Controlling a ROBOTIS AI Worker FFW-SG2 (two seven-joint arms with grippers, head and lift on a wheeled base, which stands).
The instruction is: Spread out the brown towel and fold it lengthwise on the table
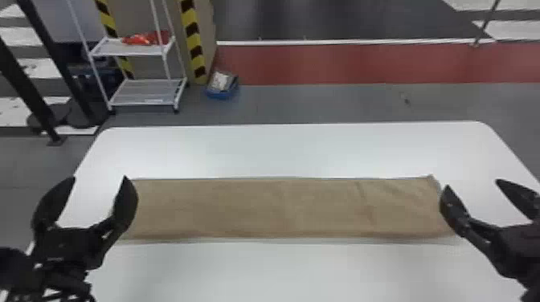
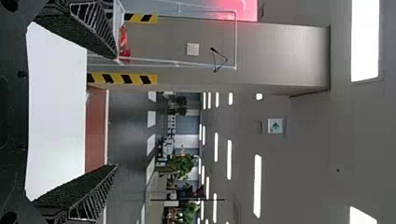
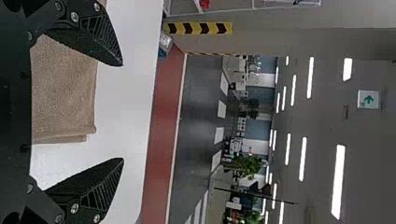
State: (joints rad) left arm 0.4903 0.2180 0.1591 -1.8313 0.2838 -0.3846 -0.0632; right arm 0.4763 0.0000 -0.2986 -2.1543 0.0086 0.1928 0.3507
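The brown towel (image 1: 257, 209) lies as a long, narrow strip across the white table, its far right corner slightly raised. At the strip's left end is my left gripper (image 1: 100, 180), open with nothing between its fingers; in the left wrist view the same gripper (image 2: 116, 112) stands wide apart. My right gripper (image 1: 472, 186) is at the towel's right end, open and holding nothing. In the right wrist view, the towel (image 3: 65, 88) shows layered edges at its end, beside the open right gripper (image 3: 123, 112).
The white table (image 1: 281, 150) has bare surface beyond and in front of the towel. Past its far edge stand a white wheeled rack (image 1: 140, 92) and a blue bin (image 1: 221, 86) on the floor, with black posts at the left.
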